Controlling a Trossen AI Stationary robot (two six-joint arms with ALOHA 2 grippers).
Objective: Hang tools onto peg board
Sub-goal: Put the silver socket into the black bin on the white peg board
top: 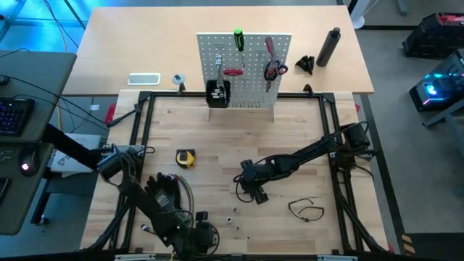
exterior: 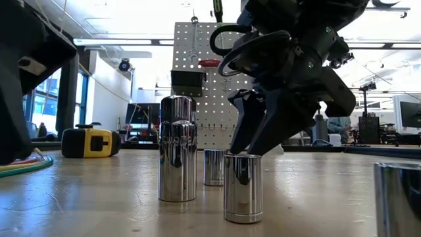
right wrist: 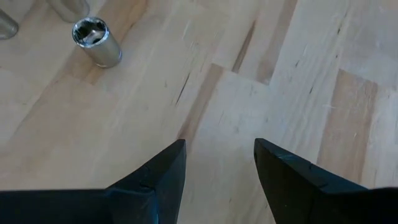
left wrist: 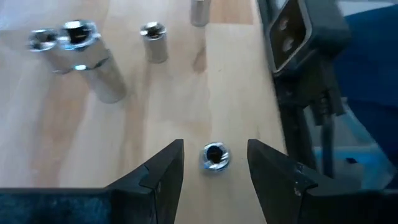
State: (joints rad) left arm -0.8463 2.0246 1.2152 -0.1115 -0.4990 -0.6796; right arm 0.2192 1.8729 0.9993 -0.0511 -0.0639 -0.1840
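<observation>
Several small chrome sockets [top: 233, 217] stand upright on the wooden tabletop near its near edge. My left gripper [left wrist: 215, 143] is open low over the table, and one small socket [left wrist: 215, 156] stands on end between its fingers, apart from both. My right gripper [right wrist: 219, 142] is open above bare wood, a little short of another socket [right wrist: 96, 41]; the low view shows it [exterior: 248, 146] just behind a socket [exterior: 243, 187]. The peg board [top: 244, 69] stands upright at the far side with a green screwdriver [top: 238, 40] and red-handled tools [top: 272, 67] hanging on it.
A yellow tape measure [top: 185, 157] lies left of centre and a thin black loop [top: 306, 210] at the near right. A black bin [top: 217, 92] sits on the board's front. The black frame rail [left wrist: 305, 93] runs close beside my left gripper.
</observation>
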